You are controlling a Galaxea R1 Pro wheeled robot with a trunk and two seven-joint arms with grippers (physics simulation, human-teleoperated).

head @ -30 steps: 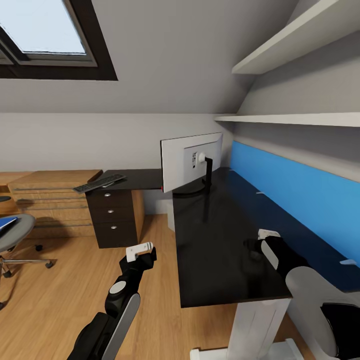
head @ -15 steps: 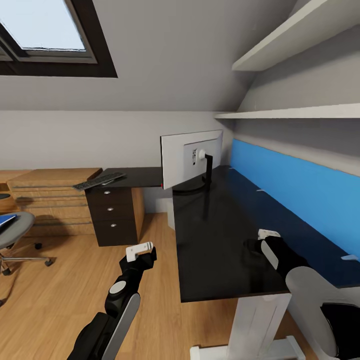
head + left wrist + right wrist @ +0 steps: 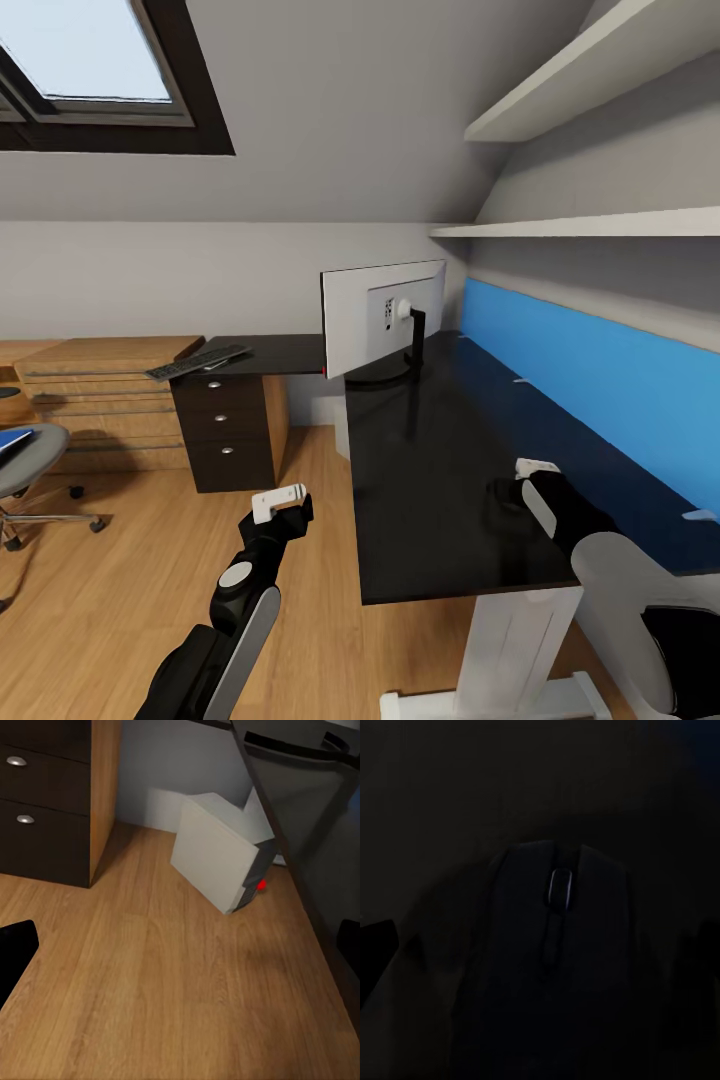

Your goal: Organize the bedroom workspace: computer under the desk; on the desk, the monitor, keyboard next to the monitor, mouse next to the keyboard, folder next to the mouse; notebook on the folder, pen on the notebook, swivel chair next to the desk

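Black desk, white-backed monitor, blue wall panel, dark mouse, white computer.

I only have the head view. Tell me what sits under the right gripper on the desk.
Observer: The right wrist view shows a dark mouse straight ahead of the right gripper, its scroll wheel towards the camera.
Operator: Report the jaws.
Observer: They look open, with a finger at each edge of that picture and the mouse between them. It is too dark to be sure.
Operator: Now find the computer.
Observer: The left wrist view shows the white computer on the wood floor below the desk edge, with a red light on it.
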